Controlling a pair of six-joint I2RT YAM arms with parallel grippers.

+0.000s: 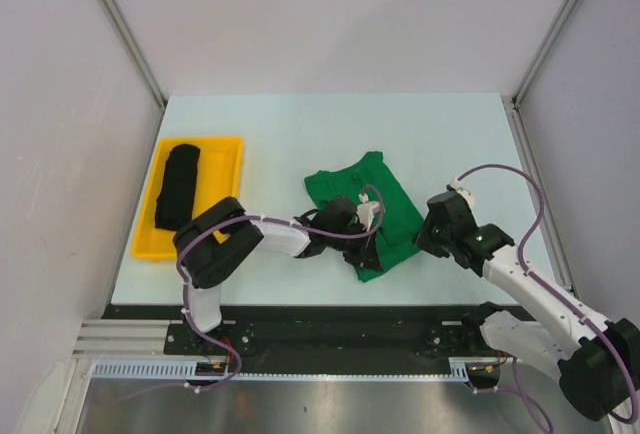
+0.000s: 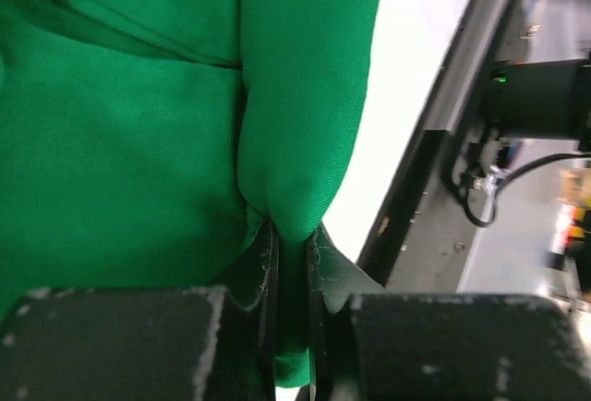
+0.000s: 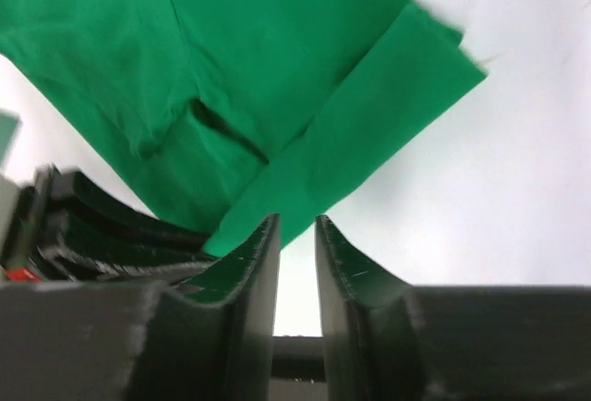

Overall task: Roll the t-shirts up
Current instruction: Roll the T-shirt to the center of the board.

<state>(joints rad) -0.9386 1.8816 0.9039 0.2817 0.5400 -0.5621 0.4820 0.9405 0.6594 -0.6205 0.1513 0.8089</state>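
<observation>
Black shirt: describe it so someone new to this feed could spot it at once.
On the pale table, look to the left edge, where a yellow tray sits. The black shirt lies inside it as a long roll running front to back. The only other shirt, the green shirt, is crumpled loose mid-table, outside the tray.

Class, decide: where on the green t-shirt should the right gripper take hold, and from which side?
Probably the near corner of the folded band on the green t-shirt, approached from the robot's right. That doubled flap lies just ahead of the right gripper, jaws empty, and gives a thicker lip than flat cloth. The left gripper pinches the other end of the same band.
</observation>
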